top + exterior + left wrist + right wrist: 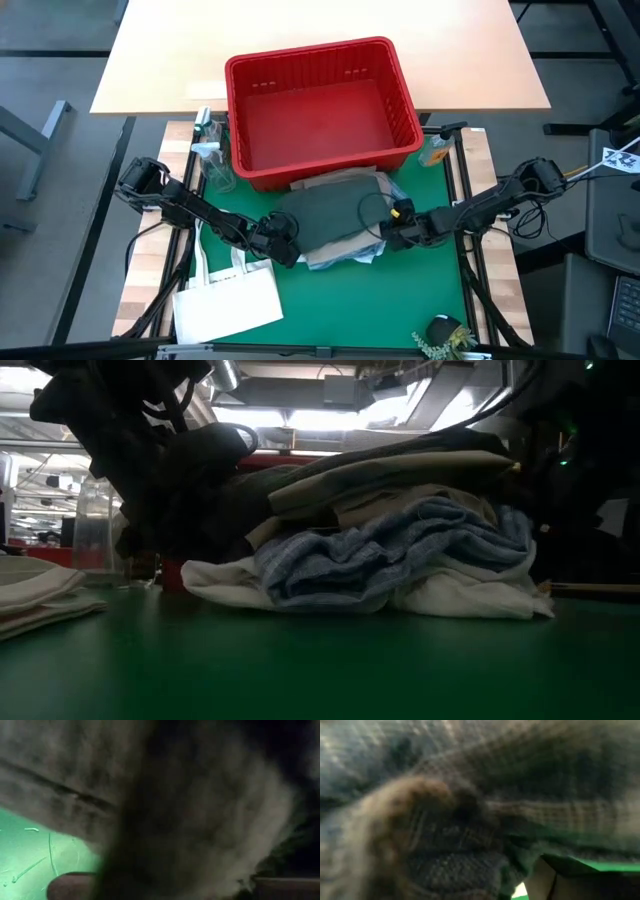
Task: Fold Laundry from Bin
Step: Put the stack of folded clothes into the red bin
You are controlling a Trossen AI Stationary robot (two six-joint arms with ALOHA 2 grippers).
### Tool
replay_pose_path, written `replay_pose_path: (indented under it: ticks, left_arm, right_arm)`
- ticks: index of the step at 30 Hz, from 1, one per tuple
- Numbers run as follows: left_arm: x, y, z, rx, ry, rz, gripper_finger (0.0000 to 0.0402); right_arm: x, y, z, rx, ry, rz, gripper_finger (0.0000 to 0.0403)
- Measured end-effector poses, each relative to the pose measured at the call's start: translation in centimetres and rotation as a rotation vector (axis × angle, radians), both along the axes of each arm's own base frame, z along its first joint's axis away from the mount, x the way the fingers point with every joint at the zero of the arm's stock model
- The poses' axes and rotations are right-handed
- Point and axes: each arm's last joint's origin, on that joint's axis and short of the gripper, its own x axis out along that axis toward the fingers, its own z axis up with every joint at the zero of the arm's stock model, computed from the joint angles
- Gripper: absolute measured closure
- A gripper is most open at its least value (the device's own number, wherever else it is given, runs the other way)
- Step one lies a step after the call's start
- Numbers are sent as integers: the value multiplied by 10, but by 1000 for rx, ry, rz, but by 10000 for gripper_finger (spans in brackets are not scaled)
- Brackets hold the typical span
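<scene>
We get the high cam straight down over the whole table point(300, 290); low cam at mat height, close, level on the laundry pile point(400, 550). Both wrist cams are pressed against that pile point(210, 810), which all views share.

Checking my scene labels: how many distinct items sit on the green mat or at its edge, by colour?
Red: 1, the bin.
White: 1, the flat tote bag.
Clear: 2, a plastic container and a small bottle with an orange label.
Mixed (dark green, tan, blue, white): 1 stacked pile of laundry; garments inside cannot be counted.
Green: 1, a small plant.
Total: 6
</scene>
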Motion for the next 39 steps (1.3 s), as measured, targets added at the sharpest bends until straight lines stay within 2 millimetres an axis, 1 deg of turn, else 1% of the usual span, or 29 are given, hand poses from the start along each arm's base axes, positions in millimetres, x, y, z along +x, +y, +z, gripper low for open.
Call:
replay_pose_path:
  ticks: [4, 9, 16, 20, 25, 34, 36, 39]
  left_arm:
    - [0, 0, 0, 0, 0, 0, 392]
    - [0, 0, 0, 0, 0, 0, 392]
    - [0, 0, 0, 0, 1, 1, 392]
    - [0, 0, 0, 0, 0, 0, 392]
    - [0, 0, 0, 0, 1, 0, 392]
    - [-1, 0, -1, 2, 7, 2, 392]
    - [-1, 0, -1, 4, 6, 3, 392]
    - [-1, 1, -1, 18, 1, 13, 392]
  right_arm:
    - [-1, -7, -2, -72, -5, -46, 248]
    - [-4, -12, -6, -140, -26, -81, 248]
    - [-7, -23, -20, -105, -110, -131, 248]
    - [-9, -31, -25, -93, -128, -163, 248]
    - [-7, -38, -30, -102, -122, -118, 249]
    - [13, -34, -44, -83, -179, 12, 252]
    - [17, -33, -44, -75, -203, 59, 263]
    - [22, -31, -41, -57, -247, 121, 296]
